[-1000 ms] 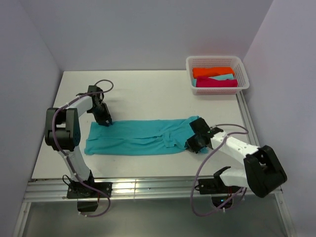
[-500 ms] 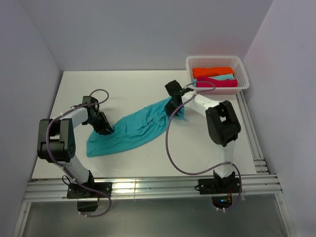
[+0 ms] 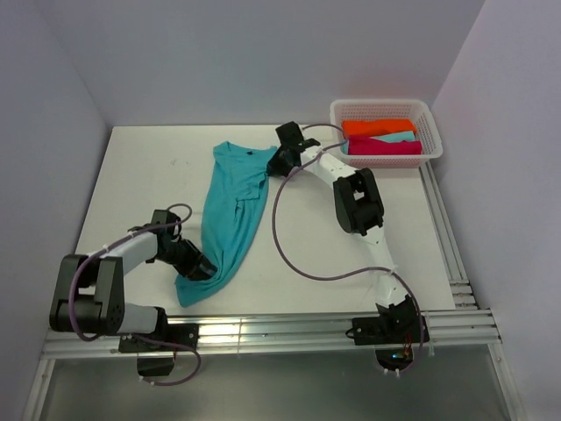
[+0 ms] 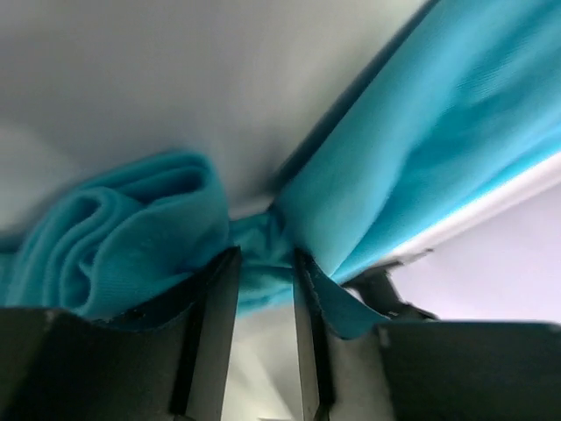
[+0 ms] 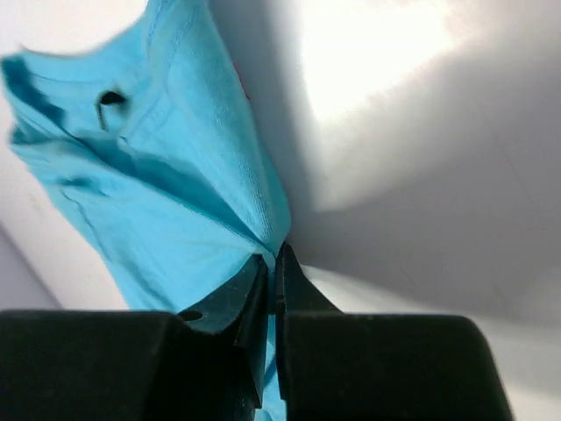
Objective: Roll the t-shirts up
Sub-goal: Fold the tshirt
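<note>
Teal t-shirt (image 3: 230, 210) is laid as a long narrow band, running from close to the near edge of the table (image 3: 131, 175), left of centre, up toward the far edge. Nearest end, taken to be the hem, is clamped in the left gripper (image 3: 200, 270), low over the surface. In the left wrist view a wad of cloth is seen pinched between the two fingers (image 4: 215, 307), with folds bunched to one side. Both ends are judged to be held so the band can be stretched flat and straight before rolling. Rolling itself is not yet begun, as no coil is seen. Middle of the band is creased, with one side folded in. Far end, the collar side with the dark neck label (image 3: 248, 151), is pinched by the right gripper (image 3: 279, 160). Its fingers are shown by the right wrist view to be shut tight on a thin edge of fabric. That grip can also be seen from the top view, where the fingers are at the edge of the shirt. Whole layout and both arms are given only by the top view, the grips by the wrist views as well. White mesh basket (image 3: 383, 107) is set at the far right corner, well apart from the band. Packed inside are an orange bundle (image 3: 379, 127), a pale aqua bundle (image 3: 396, 138) and a magenta bundle (image 3: 384, 148), taken to be finished rolls.
</note>
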`<state>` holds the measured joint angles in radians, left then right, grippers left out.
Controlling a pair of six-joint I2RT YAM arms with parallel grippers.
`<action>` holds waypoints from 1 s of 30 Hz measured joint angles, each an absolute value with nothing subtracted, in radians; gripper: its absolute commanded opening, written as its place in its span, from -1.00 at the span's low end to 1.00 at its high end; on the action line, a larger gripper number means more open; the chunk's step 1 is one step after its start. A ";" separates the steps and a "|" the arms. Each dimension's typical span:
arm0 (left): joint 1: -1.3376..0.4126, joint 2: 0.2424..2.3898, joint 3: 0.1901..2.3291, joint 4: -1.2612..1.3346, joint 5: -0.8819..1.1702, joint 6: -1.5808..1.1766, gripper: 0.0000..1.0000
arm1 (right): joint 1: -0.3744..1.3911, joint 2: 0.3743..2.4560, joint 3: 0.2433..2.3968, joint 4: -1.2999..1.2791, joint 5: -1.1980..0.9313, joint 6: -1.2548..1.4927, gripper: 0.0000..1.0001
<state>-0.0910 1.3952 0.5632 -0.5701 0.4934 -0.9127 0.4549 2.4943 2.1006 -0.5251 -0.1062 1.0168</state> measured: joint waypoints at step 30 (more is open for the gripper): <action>0.046 2.012 1.548 -0.549 0.343 -0.715 0.09 | 0.362 2.413 1.986 -0.319 -0.411 0.839 0.15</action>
